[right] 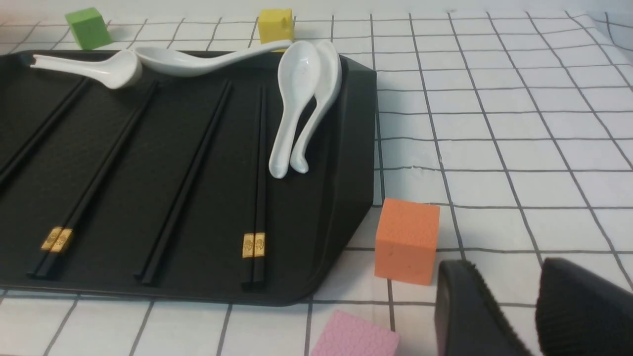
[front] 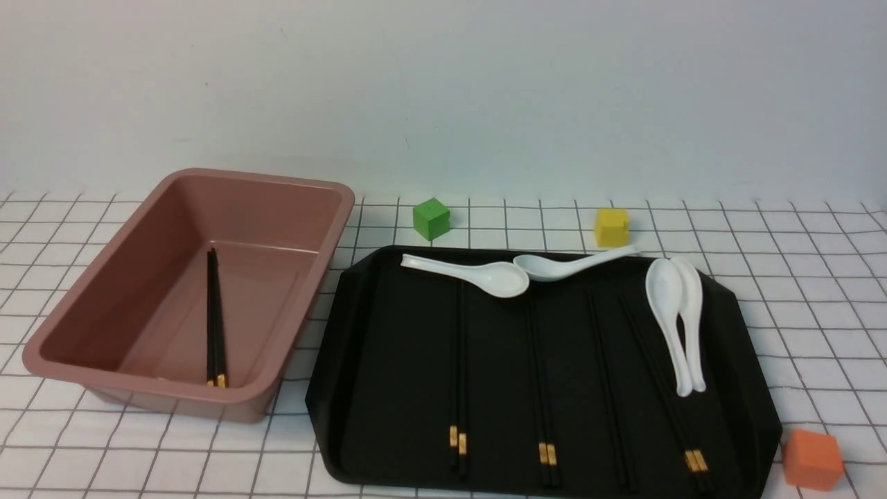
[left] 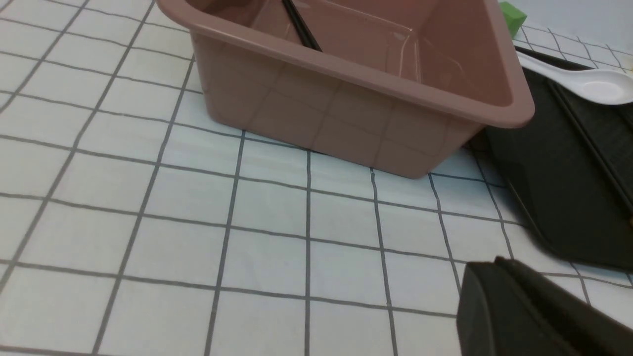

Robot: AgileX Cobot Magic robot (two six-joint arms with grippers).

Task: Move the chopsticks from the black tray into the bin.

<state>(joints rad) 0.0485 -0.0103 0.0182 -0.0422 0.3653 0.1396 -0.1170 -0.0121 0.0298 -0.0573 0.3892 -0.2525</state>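
The pinkish-brown bin (front: 104, 291) stands at the left with one pair of black chopsticks (front: 215, 319) lying in it. The black tray (front: 388, 388) to its right holds several pairs of chopsticks (front: 459, 374) lying lengthwise, gold bands towards me. Neither gripper shows in the front view. In the left wrist view my left gripper (left: 497, 264) has its fingers pressed together, empty, over the cloth near the bin's (left: 346, 113) near corner. In the right wrist view my right gripper (right: 504, 277) is open and empty, over the cloth beside the tray's (right: 316, 198) right edge.
Several white soup spoons (front: 675, 319) lie on the tray's far and right parts. A green cube (front: 431, 218) and a yellow cube (front: 612, 226) stand behind the tray. An orange cube (right: 406, 240) and a pink block (right: 356, 338) sit by its near right corner, close to my right gripper.
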